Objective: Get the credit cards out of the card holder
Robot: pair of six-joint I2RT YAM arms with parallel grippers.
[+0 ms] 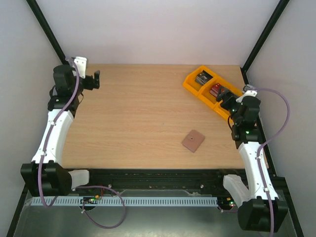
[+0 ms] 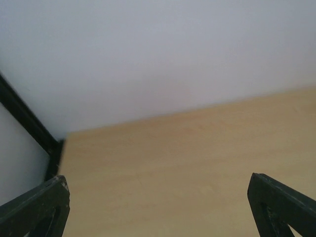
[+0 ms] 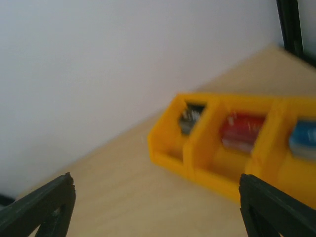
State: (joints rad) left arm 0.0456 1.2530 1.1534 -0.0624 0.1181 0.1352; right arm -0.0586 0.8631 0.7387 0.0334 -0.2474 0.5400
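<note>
On the near right part of the table [image 1: 138,113], the card holder [image 1: 193,140] lies flat and folded shut, its pinkish-tan outside up and one corner turned toward the near edge. It sits alone on bare wood, well apart from both arms. With the holder closed, the credit cards cannot be seen.

Far to the right, a row of orange bins [image 1: 191,81] runs slantwise along the table's far right corner. The farthest compartment holds a dark box [image 1: 203,77] and the next one a red box [image 1: 216,90]. From the right wrist the same bins [image 3: 207,163] show blurred, with the dark box [image 3: 190,116] on the left, the red box [image 3: 242,131] in the middle and a blue box [image 3: 303,138] at the right edge.

The right claw [image 1: 227,98] hangs over the near end of those bins. In its wrist view the right claw [image 3: 157,197] stands wide, its fingers at the two lower corners with only table and bins between them.

At the far left corner, the left claw [image 1: 97,79] is raised beside the black frame post. Its wrist view shows the left claw [image 2: 157,197] spread wide as well, holding nothing, facing bare wood and the white wall.
</note>
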